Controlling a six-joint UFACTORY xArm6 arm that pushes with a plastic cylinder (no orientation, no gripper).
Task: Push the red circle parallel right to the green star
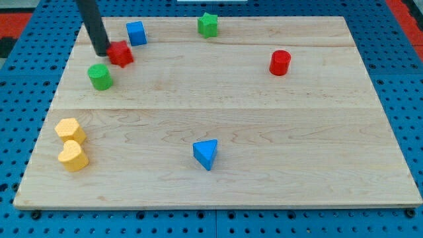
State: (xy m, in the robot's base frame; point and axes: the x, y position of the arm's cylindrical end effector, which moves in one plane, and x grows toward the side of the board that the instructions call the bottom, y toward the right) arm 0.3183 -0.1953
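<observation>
The red circle (280, 63) is a short red cylinder at the view's upper right of the wooden board. The green star (207, 24) sits near the board's top edge, left of and above the red circle. My tip (103, 51) is at the view's upper left, far from both. It touches the left side of a red star-like block (121, 53) and stands just above a green cylinder (100, 77).
A blue cube (136, 32) sits right of the rod near the top edge. A blue triangle (205, 153) lies low in the middle. Two yellow blocks (70, 129) (73, 157) sit at the lower left. The wooden board (264, 132) lies on blue pegboard.
</observation>
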